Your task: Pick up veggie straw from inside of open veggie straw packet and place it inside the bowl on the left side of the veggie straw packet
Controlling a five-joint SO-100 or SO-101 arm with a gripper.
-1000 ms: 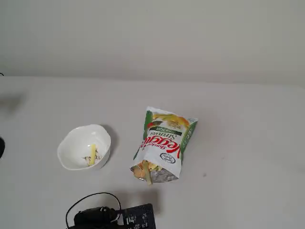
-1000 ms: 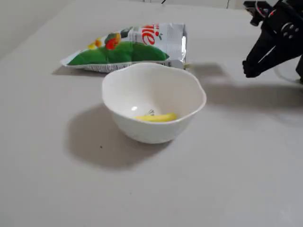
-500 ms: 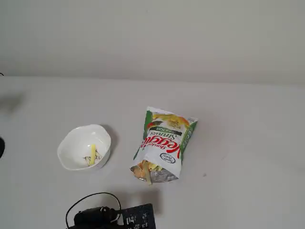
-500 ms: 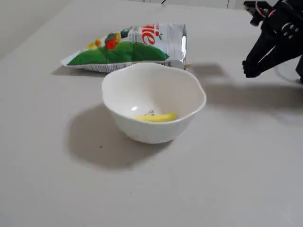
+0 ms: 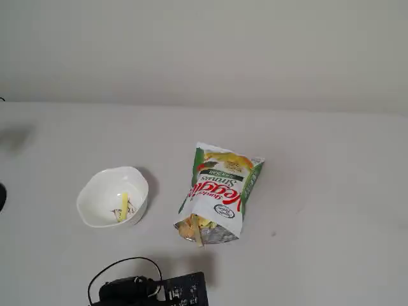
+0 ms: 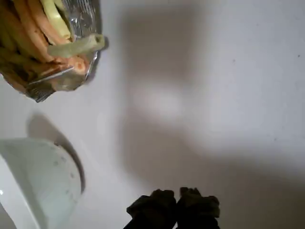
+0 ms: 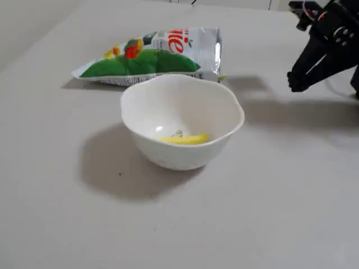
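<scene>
The small white glossy bowl with a wavy rim (image 6: 35,179) is cut off at the wrist view's lower left edge, and only the silvery open mouth of the white and green snack packet (image 6: 71,78) shows there. One bowl (image 5: 112,197), one packet (image 5: 220,191) and several veggie straws (image 5: 122,206) are present; one pale-yellow straw lies inside the bowl, the others in the packet's open mouth. The black two-finger gripper (image 6: 175,205) holds nothing, its tips pressed together, clear of the table (image 6: 214,95).
</scene>
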